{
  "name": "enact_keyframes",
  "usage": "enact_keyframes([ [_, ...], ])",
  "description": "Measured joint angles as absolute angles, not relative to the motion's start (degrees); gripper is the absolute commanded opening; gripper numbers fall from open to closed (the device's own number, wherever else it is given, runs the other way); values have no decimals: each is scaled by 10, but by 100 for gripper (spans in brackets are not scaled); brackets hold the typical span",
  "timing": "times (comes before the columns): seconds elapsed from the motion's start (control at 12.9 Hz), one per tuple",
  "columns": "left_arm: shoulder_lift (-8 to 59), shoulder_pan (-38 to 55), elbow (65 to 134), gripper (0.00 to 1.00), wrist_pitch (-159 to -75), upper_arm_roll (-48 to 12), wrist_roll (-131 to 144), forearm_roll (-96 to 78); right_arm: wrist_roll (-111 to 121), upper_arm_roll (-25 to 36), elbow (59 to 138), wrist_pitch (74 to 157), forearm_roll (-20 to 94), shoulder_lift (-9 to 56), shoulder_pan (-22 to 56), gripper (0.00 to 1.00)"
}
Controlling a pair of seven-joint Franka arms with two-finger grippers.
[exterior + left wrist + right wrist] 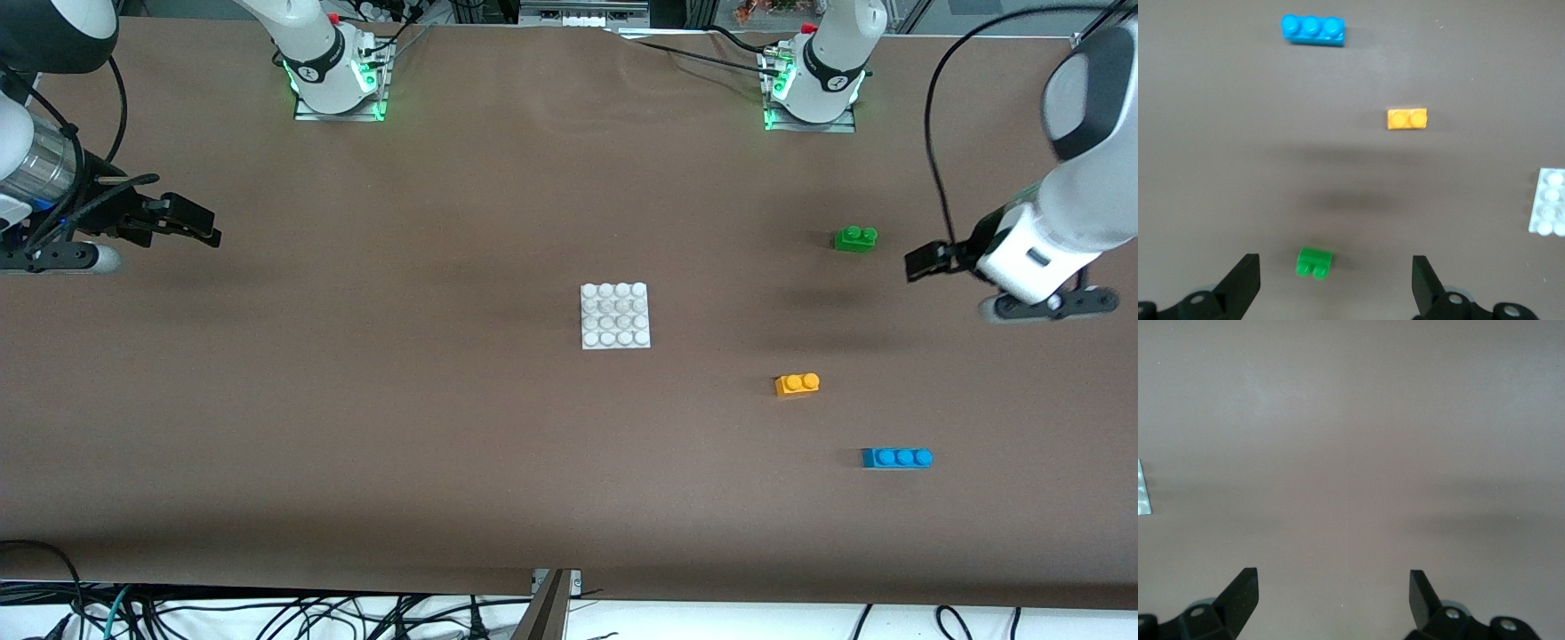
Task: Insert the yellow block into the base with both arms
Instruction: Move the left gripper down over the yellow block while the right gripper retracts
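Blue brick (896, 458) lowest in the front view; both claws spread wide and empty.

The left gripper (923, 261) is held above bare table at mid-right of the frame, just beside the green brick (855, 238). The right gripper (191, 219) is held at the frame's left edge. The yellow block (797, 384) is seen lower right of centre, apart from the base (615, 316) at centre.

A brown table (356, 427) carries four pieces, all apart. The white base (615, 316) lies near its middle. Toward the left arm's end lie a green brick (855, 238), the yellow block (797, 384), and, nearest the front camera, a blue brick (896, 458).
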State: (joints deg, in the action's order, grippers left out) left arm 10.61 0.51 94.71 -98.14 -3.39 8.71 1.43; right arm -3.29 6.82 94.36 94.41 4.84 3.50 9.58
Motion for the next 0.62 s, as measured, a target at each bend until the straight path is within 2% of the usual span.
enact_keyframes([
  [0.39, 209, 8, 956, 100, -1116, -40, 87, 14, -33, 68, 946, 959, 48, 47, 94, 100],
  [0.62, 239, 10, 1004, 100, -1217, -42, 87, 14, -33, 68, 946, 963, 48, 52, 88, 100],
])
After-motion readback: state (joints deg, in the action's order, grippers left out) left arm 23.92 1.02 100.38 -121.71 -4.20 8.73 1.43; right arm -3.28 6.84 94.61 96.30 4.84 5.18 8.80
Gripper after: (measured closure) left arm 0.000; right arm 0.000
